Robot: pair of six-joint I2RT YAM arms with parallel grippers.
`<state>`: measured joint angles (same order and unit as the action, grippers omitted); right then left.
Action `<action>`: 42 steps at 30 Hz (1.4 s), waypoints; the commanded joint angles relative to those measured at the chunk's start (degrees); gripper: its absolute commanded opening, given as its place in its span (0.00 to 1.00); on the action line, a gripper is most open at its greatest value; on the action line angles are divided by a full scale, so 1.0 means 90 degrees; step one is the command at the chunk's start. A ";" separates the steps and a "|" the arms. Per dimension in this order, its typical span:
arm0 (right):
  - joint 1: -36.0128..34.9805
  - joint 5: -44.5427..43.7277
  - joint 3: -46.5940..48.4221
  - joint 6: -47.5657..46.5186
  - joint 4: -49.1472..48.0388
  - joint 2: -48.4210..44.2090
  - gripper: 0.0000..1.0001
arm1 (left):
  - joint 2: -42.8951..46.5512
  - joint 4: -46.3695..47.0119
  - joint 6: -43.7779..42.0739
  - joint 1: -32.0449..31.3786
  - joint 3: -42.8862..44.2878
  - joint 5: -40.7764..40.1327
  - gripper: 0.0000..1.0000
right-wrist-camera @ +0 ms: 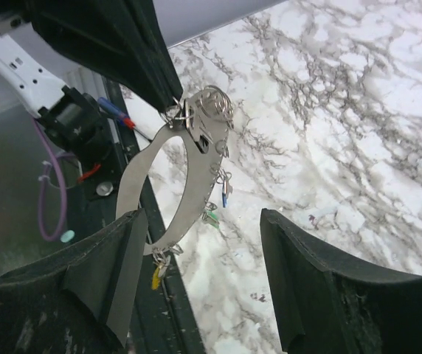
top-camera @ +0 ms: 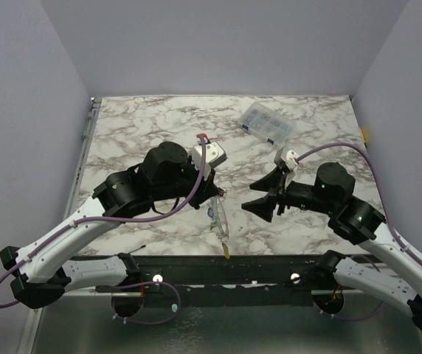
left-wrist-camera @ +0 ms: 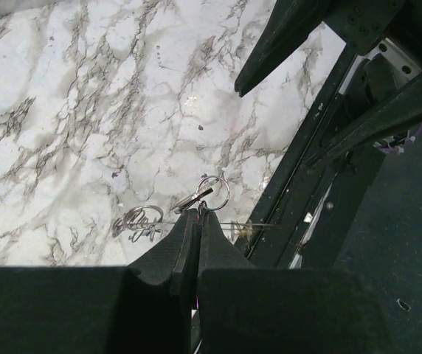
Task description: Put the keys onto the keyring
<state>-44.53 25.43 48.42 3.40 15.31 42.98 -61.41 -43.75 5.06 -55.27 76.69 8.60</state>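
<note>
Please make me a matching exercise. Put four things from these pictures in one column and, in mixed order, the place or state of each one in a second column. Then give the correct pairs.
Things
1. left gripper
2. right gripper
3. keyring
4. clear plastic box

Place or state
A. lies on the far part of the table
B. open, holding nothing
C. hangs down, with small keys on it
D. shut on the keyring

Pairs: 1-D, 2-B, 3-C, 4-A
</note>
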 commanded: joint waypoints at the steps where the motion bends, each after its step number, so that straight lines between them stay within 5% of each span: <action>1: -0.0033 0.0674 -0.0662 -0.1219 -0.1015 -0.0345 0.72 | 0.0095 0.0251 -0.0348 -0.0041 -0.0038 0.0376 0.00; 16: -0.0039 0.1257 -0.0833 -0.3112 -0.1234 -0.0250 0.71 | 0.0228 0.0242 -0.2125 -0.0046 -0.0272 0.1416 0.00; 42: -0.0295 0.2139 -0.0532 -0.2724 -0.1519 0.0298 0.61 | -0.0352 0.0367 -0.2349 -0.0043 -0.0073 0.1680 0.00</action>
<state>-46.11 42.46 41.95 -22.26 3.62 44.60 -64.55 -43.18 -15.70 -55.27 74.13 21.47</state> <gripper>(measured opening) 0.618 0.017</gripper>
